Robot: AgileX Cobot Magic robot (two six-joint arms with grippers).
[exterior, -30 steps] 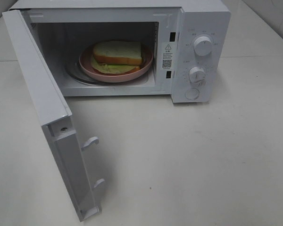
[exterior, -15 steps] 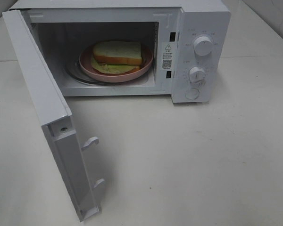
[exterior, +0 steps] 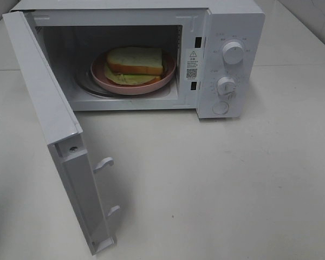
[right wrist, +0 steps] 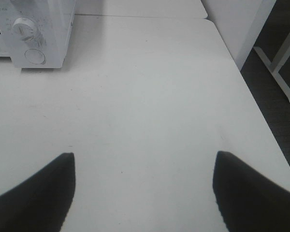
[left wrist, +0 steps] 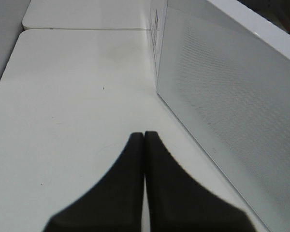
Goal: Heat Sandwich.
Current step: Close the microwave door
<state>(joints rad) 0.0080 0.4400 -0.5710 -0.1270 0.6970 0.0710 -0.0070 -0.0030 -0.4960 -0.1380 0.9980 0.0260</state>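
The sandwich, white bread with tan crust and pale green lettuce under it, lies on a round pink plate inside the open white microwave. Its door swings out toward the front left. Neither arm shows in the exterior high view. In the left wrist view my left gripper is shut, its dark fingers pressed together with nothing between them, just beside the door's outer face. In the right wrist view my right gripper stands open over bare table, well right of the microwave's knobs.
Two knobs and a round button sit on the microwave's right panel. The white table stretches in front and to the right. A table edge with a white leg frame beyond it shows in the right wrist view.
Nothing moves in the exterior high view; the sandwich, plate and door stay where they were.
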